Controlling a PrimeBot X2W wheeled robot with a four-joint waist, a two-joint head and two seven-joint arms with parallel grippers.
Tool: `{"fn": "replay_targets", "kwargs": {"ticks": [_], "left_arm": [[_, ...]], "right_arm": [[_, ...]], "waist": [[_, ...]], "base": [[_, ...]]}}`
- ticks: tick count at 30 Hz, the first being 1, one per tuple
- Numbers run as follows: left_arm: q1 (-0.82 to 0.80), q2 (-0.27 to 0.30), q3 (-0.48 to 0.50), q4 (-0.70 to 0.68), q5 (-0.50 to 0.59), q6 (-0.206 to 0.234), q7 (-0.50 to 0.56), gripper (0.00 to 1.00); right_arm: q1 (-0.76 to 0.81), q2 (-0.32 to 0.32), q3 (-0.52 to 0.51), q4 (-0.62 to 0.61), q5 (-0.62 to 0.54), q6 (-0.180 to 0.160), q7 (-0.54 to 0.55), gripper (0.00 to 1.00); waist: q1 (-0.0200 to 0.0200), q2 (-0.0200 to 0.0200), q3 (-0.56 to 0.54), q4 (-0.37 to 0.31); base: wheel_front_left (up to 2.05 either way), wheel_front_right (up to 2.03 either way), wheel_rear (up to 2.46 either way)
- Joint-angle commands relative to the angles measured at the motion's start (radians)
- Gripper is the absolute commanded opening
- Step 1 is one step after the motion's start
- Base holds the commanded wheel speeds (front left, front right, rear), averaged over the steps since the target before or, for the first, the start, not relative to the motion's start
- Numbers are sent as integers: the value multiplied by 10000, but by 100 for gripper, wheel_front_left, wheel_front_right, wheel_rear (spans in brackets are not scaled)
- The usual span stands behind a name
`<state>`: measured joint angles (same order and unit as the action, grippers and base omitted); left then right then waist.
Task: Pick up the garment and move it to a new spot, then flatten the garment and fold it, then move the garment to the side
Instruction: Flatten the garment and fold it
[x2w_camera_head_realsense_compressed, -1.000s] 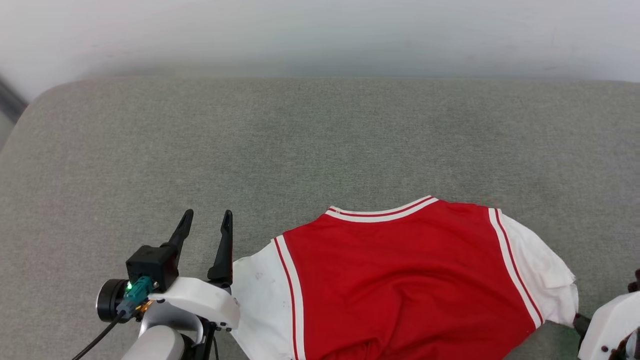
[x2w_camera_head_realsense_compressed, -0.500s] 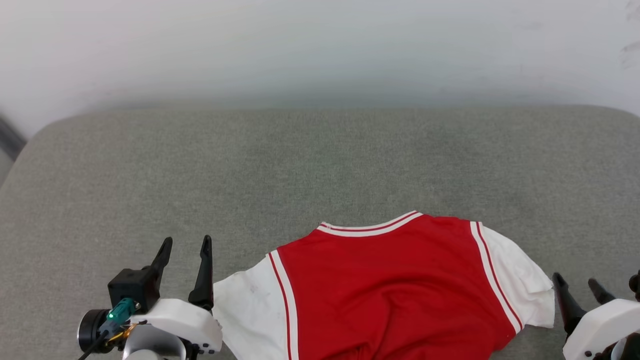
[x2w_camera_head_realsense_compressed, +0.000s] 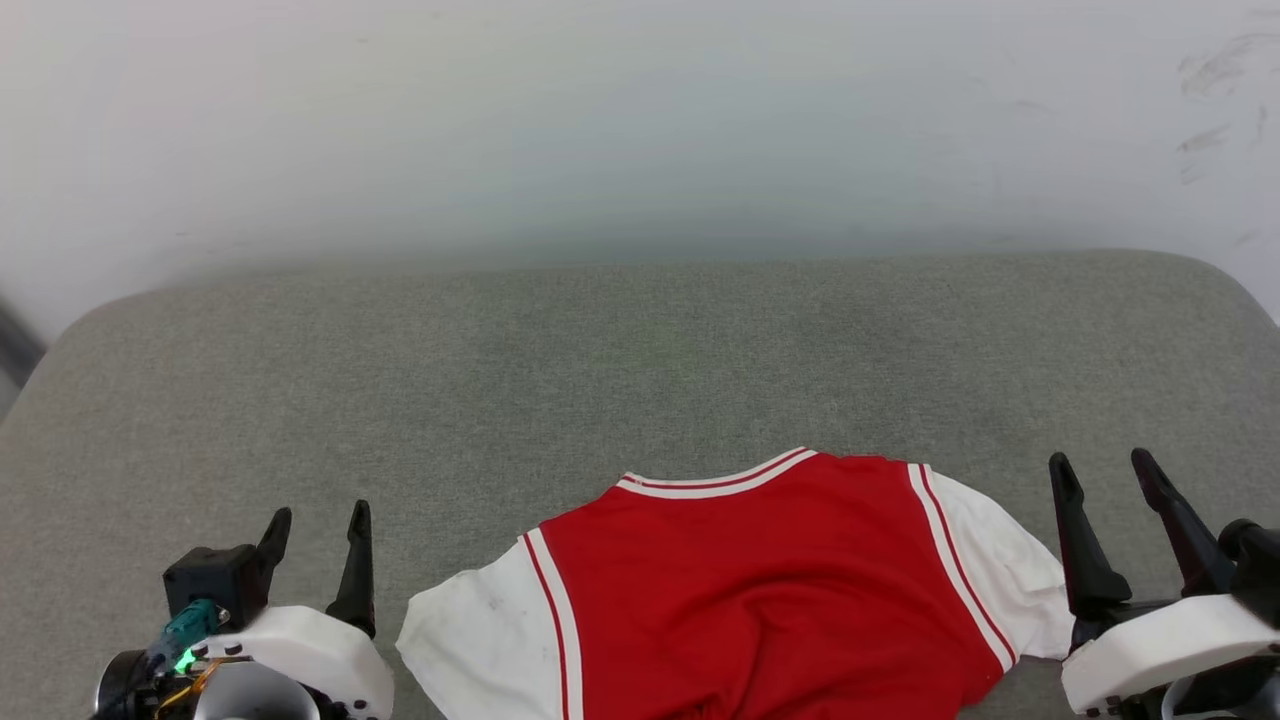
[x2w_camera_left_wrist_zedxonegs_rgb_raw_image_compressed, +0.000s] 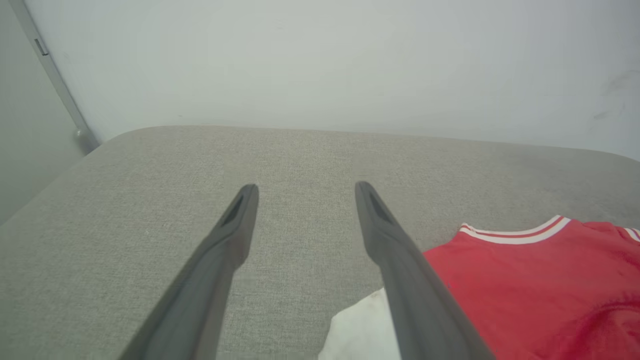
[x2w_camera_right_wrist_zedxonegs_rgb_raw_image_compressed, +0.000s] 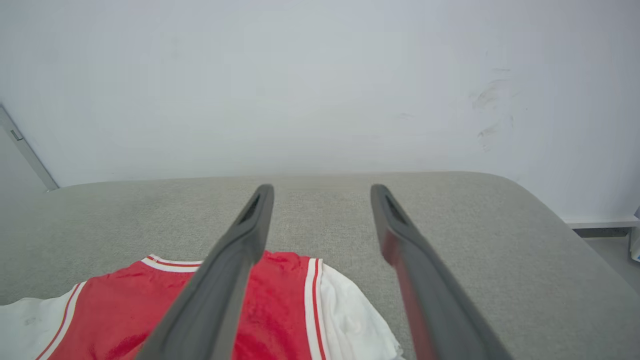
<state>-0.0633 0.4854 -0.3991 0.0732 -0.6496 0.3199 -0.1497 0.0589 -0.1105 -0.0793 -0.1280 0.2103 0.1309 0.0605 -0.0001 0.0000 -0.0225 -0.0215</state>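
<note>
The left gripper (x2w_camera_left_wrist_zedxonegs_rgb_raw_image_compressed: 306, 189) seen along its own two dark fingers (x2w_camera_left_wrist_zedxonegs_rgb_raw_image_compressed: 220, 260), which are spread apart, with bare grey fabric showing in the gap between them. Both fingers extend over a grey upholstered cushion (x2w_camera_left_wrist_zedxonegs_rgb_raw_image_compressed: 150, 200). To the right of the gripper lies a red shirt (x2w_camera_left_wrist_zedxonegs_rgb_raw_image_compressed: 525, 285). Its white sleeve (x2w_camera_left_wrist_zedxonegs_rgb_raw_image_compressed: 365, 325) passes beneath the base of the right-hand finger, and its white-and-red striped collar band (x2w_camera_left_wrist_zedxonegs_rgb_raw_image_compressed: 515, 232) lies level with that finger's middle. Beyond the fingertips the cushion ends at a pale wall (x2w_camera_left_wrist_zedxonegs_rgb_raw_image_compressed: 320, 65). Far to the left of the gripper, a slanted metal strip (x2w_camera_left_wrist_zedxonegs_rgb_raw_image_compressed: 55, 80) runs down the wall.
</note>
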Motion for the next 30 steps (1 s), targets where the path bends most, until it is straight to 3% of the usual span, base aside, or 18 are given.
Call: {"fn": "replay_targets", "kwargs": {"ticks": [1,6,7,10,16,20,21,22,24,30], "left_arm": [[124,127,-45,-19,-123,-61,340,100],[-348,732,-374,206,-722,-841,2077,100],[-670,1128,-701,464,-1177,-1453,3479,100],[-1036,1504,-1117,808,-1796,-2066,5315,100],[-1442,1727,-1563,1408,-2316,-2216,7272,100],[-1489,1517,-1913,1903,-2482,-2285,8048,100],[-1481,1405,-2008,2013,-2539,-2318,8179,88],[-1477,1258,-2133,2085,-2544,-2343,8275,47],[-1496,993,-2306,2173,-2515,-2449,8244,0],[-1686,739,-2260,2387,-2193,-2274,7535,0]], "right_arm": [[135,97,102,-120,-41,-3,-83,100],[394,262,343,-367,-8,-3,-20,100],[403,306,484,-450,34,-3,-6,100],[239,287,672,-480,124,-3,41,100],[-96,268,820,-353,289,-3,-36,100],[-217,277,915,-178,461,-5,-73,100],[-246,259,942,-142,478,-3,-113,100],[-263,256,947,-81,535,-3,-126,100],[-316,212,928,-13,605,-3,-178,100],[-415,9,696,261,920,-3,8,100]], "waist": [[1,0,-3,-59],[1,0,145,-299],[1,0,367,-552],[1,0,727,-910],[1,0,1256,-1310],[1,0,1486,-1451],[1,0,1518,-1472],[1,0,1541,-1484],[1,0,1588,-1481],[1,0,1461,-1334]], "base": [[0,0,0],[0,0,0],[0,0,0],[0,0,0],[0,0,0],[0,0,0],[0,0,0],[0,0,0],[0,0,0],[0,0,0]]}}
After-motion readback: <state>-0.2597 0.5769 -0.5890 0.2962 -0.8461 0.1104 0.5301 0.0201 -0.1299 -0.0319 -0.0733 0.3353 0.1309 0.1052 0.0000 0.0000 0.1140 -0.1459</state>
